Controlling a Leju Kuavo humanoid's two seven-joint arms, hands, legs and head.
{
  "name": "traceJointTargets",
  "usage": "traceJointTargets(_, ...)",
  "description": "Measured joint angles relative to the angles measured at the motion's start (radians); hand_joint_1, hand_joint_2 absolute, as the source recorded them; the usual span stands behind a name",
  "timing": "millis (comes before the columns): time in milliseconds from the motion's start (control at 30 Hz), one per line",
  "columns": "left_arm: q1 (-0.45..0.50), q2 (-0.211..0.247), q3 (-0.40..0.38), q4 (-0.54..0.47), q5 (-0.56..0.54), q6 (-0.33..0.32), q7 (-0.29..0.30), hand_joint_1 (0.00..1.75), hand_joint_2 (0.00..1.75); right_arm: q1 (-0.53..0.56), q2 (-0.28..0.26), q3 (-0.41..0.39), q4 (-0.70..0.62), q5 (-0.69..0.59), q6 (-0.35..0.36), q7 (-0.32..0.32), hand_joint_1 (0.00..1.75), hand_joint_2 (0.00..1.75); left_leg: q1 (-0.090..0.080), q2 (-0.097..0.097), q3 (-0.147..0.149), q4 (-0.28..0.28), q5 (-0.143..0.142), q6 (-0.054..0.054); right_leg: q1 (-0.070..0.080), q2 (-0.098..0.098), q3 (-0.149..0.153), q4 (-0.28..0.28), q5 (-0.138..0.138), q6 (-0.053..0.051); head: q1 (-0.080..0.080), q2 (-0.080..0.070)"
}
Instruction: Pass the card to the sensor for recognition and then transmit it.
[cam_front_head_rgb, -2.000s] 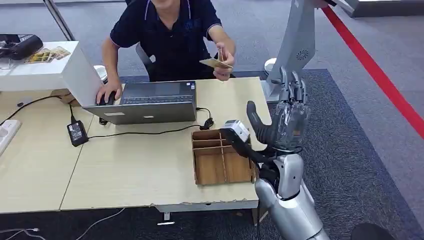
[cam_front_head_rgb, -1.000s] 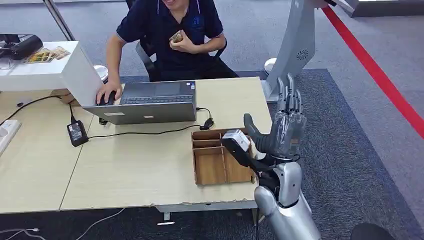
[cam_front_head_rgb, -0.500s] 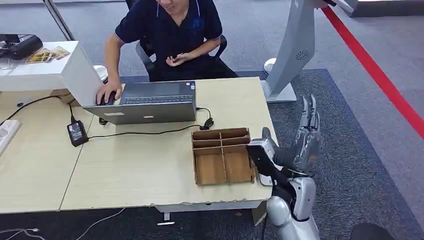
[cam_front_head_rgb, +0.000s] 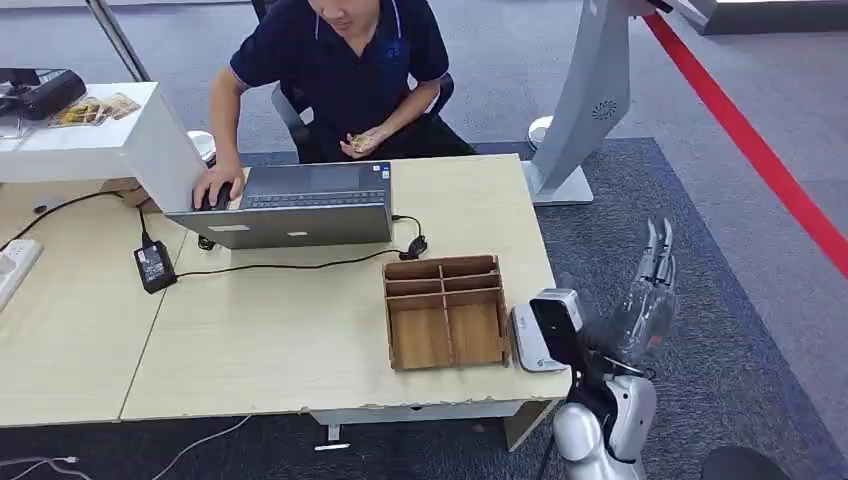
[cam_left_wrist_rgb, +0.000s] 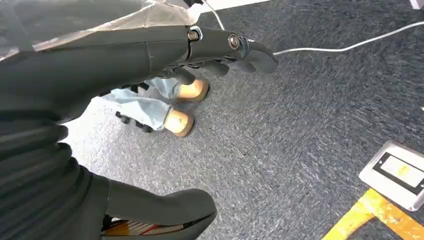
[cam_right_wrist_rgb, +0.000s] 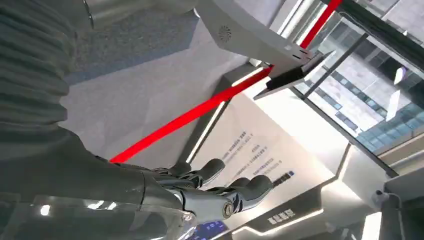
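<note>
Since the earlier frame my right hand (cam_front_head_rgb: 645, 295) has dropped off the desk (cam_front_head_rgb: 270, 330) edge, fingers (cam_right_wrist_rgb: 235, 192) released, holding nothing. Card (cam_front_head_rgb: 356, 142) sits in the person's hand (cam_front_head_rgb: 364, 143). Wooden divided tray (cam_front_head_rgb: 445, 312) holds nothing. Left hand (cam_left_wrist_rgb: 150, 55) hangs loose.

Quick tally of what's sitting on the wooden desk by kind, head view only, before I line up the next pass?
Laptop: 1
Wooden divided tray: 1
White sensor pad: 1
Black power adapter: 1
White power strip: 1
Black computer mouse: 1
Total: 6
</note>
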Motion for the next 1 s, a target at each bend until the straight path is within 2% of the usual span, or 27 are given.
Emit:
traceJointTargets(133, 0.0, 0.0, 0.0, 0.0, 0.001, 0.001, 0.002, 0.0, 1.75, 0.002, 0.0, -0.003, 0.002, -0.02, 0.0, 0.048, 0.0, 1.75, 0.0, 0.0, 0.0, 0.0, 0.0, 0.0, 0.0, 0.0, 0.0, 0.0, 0.0, 0.0, 0.0, 0.0)
traceJointTargets(1000, -0.001, 0.0, 0.0, 0.0, 0.008, 0.001, -0.002, 0.0, 1.75, 0.019, -0.016, 0.06, 0.055, 0.07, 0.001, 0.143, 0.0, 1.75, 0.0, 0.0, 0.0, 0.0, 0.0, 0.0, 0.0, 0.0, 0.0, 0.0, 0.0, 0.0, 0.0, 0.0)
